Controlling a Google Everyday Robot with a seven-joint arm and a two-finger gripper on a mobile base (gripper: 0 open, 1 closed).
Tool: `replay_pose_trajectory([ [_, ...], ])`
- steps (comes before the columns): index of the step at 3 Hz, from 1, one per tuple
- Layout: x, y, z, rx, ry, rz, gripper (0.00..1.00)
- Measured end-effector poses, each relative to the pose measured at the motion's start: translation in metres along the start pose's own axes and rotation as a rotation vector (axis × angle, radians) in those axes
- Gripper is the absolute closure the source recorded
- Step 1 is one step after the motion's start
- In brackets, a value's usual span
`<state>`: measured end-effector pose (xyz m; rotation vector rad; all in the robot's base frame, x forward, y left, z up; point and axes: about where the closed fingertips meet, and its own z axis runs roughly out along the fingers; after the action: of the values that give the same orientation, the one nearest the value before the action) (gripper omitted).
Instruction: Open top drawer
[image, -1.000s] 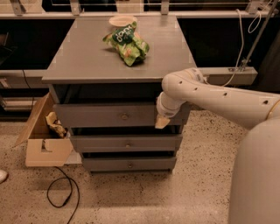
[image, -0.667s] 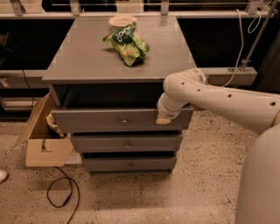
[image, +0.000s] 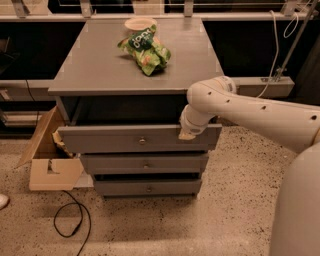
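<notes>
The top drawer (image: 115, 140) is the widest grey front of three, with a small round metal knob (image: 142, 141) at its centre. It stands pulled out from the grey cabinet (image: 100, 75), with a dark gap behind its front panel. My white arm comes in from the right. My gripper (image: 186, 133) sits at the drawer front's top edge, right of the knob, with a beige fingertip (image: 186, 135) hooked over the panel. Two narrower grey drawers (image: 145, 164) lie below it.
A green snack bag (image: 146, 50) and a pale bowl (image: 140, 23) lie on the cabinet top. An open cardboard box (image: 50, 160) stands on the floor at the left. A black cable (image: 70, 220) loops on the speckled floor in front.
The top drawer has slid out slightly towards me, and my gripper has hardly moved. The dark gap under the cabinet top has widened.
</notes>
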<state>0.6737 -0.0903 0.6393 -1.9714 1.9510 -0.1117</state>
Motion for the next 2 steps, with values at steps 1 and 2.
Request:
replay_pose_trajectory([
  [1, 0.0, 0.0, 0.0, 0.0, 0.0, 0.0, 0.75],
  [2, 0.0, 0.0, 0.0001, 0.0, 0.0, 0.0, 0.44],
])
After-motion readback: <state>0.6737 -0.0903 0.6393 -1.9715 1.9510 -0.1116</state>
